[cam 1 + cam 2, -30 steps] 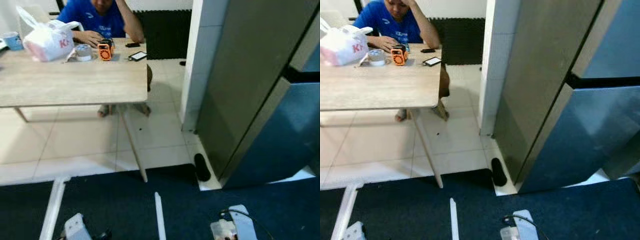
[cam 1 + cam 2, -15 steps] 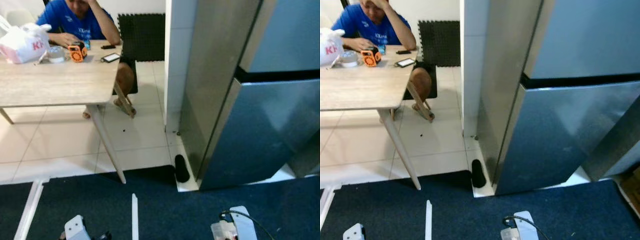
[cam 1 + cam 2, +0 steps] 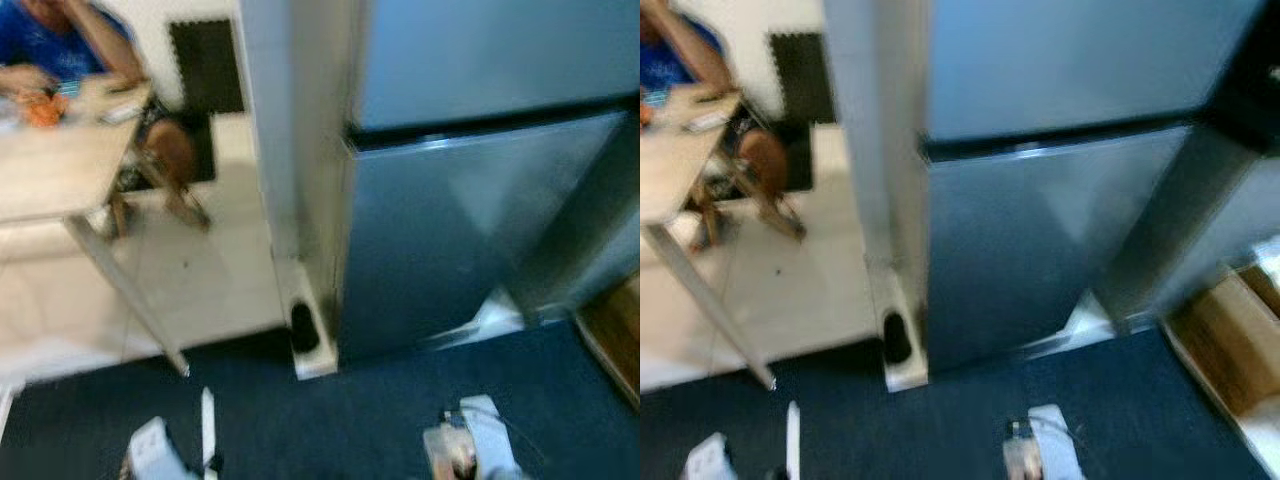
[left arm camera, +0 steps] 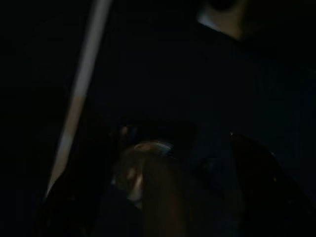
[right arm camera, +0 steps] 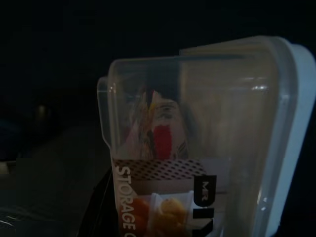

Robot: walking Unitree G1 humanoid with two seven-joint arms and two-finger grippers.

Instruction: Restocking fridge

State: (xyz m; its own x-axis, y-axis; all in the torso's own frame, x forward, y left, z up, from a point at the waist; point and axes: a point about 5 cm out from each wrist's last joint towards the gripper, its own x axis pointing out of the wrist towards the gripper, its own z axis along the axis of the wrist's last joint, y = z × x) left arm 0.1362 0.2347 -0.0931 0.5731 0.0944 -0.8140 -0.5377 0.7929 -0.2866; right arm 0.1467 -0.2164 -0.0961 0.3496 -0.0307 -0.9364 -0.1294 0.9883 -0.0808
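A tall steel fridge [image 3: 450,220] with both doors closed stands straight ahead, blurred. My silver right arm [image 3: 470,445] and left arm [image 3: 150,450] hang low over the dark blue carpet [image 3: 380,400]. In the right wrist view my right gripper [image 5: 165,224] is shut on a clear plastic storage container [image 5: 197,133] with a white lid and food packets inside. The left wrist view is very dark. My left gripper [image 4: 163,197] hangs over the carpet with a dim brownish shape [image 4: 153,182] between its fingers.
A wooden table [image 3: 50,170] with a slanted leg stands at the left, and a person in a blue shirt [image 3: 40,35] sits behind it. A white pillar [image 3: 270,150] adjoins the fridge, with a black object [image 3: 303,328] at its foot. A cardboard box [image 3: 1230,340] lies at the right.
The whole picture has swung right: the fridge has come from the right edge to the centre and the table has slid off to the left. The arms hang as before.
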